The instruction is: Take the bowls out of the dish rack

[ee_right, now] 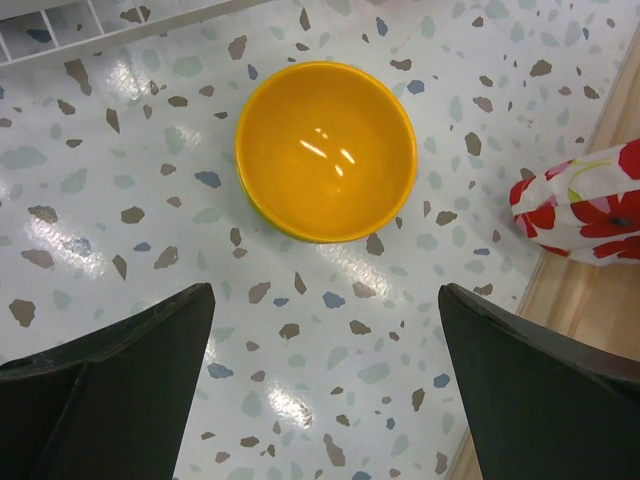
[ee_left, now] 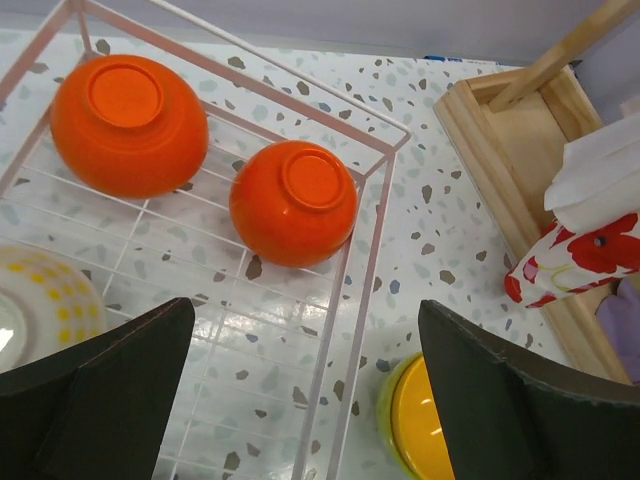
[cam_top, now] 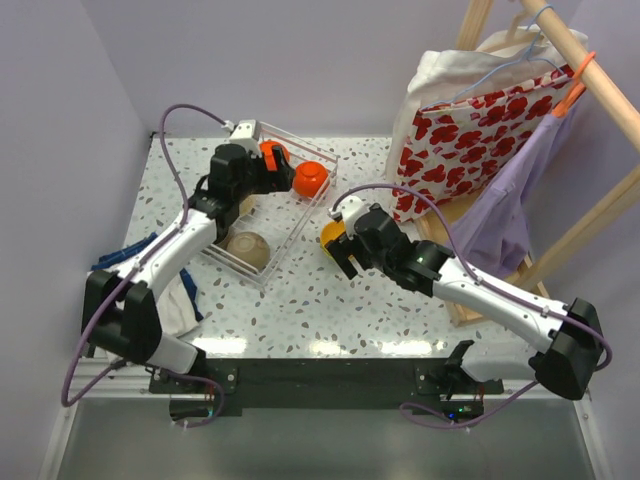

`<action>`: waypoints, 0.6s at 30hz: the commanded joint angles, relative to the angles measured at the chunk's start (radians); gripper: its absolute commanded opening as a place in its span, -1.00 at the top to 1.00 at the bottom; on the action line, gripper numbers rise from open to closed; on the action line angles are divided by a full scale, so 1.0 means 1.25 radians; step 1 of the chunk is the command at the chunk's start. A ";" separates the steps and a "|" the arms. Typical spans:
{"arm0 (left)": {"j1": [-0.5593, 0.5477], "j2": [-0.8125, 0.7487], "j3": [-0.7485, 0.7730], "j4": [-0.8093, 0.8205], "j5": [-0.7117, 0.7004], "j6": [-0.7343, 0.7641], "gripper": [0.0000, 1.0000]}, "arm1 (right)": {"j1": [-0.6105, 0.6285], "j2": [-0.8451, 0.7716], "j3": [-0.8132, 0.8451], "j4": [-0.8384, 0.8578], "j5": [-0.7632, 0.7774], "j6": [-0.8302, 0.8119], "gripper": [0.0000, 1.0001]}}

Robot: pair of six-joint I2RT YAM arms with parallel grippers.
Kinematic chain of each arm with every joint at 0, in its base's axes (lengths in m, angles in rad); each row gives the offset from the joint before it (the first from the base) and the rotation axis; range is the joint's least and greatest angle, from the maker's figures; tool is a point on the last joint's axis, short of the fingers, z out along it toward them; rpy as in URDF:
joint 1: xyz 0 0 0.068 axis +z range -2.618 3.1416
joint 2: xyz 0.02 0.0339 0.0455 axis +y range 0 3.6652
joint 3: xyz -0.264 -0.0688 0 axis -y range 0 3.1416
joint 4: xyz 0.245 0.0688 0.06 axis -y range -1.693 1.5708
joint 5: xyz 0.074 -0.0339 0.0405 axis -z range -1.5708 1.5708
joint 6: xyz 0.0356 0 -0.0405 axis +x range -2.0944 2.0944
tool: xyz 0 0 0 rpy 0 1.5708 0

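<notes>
Left orange-red bowl (ee_left: pixel 128 125), right orange-red bowl (ee_left: pixel 293 203): plain. Cream bowl (ee_left: pixel 40 310): yellow square dots. Tan bowl (cam_top: pixel 248 249): plain. Yellow-orange bowl (ee_right: pixel 326 150): glossy, lime green edge beside it. Dish rack (ee_left: pixel 346 300): white wire. Table (ee_right: pixel 330 340): white terrazzo with grey, brown and blue flecks. Bag (ee_right: pixel 585 205): white, red flowers.

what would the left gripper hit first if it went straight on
Probably the nearer orange-red bowl, upside down in the dish rack; depth is unclear, maybe the rack's floor first.
</notes>
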 commanded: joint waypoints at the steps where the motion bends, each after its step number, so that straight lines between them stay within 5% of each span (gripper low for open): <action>1: 0.040 0.097 0.085 0.026 0.130 -0.135 -1.00 | -0.004 -0.061 -0.051 0.101 0.014 0.052 -0.97; 18: 0.099 0.363 0.156 0.219 0.233 -0.331 -1.00 | -0.004 -0.119 -0.132 0.129 -0.007 0.032 -0.97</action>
